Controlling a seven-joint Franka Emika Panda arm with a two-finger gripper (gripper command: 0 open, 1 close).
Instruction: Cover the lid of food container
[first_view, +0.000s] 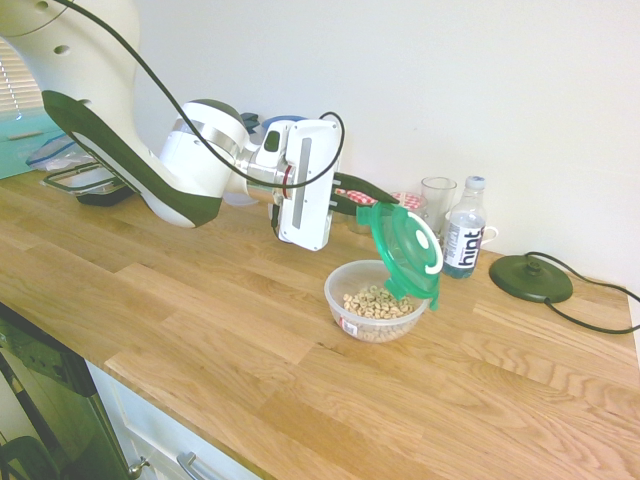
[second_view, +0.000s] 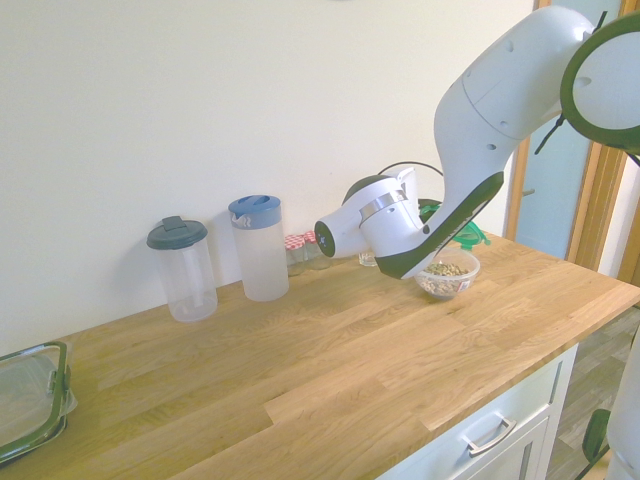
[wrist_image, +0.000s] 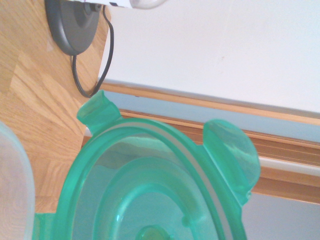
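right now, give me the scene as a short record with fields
tool: shut on the lid's edge
lid: green, tilted steeply, over one side of the bowl, not covering it
bowl: clear round, on the counter, cereal rings inside
behind: hint bottle, drinking glass
beside bottle: dark round base with cable

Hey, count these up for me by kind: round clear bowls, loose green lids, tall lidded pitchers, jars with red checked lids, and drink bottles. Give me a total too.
Round clear bowl: 1
Loose green lid: 1
Tall lidded pitchers: 2
Jars with red checked lids: 2
Drink bottle: 1
Total: 7
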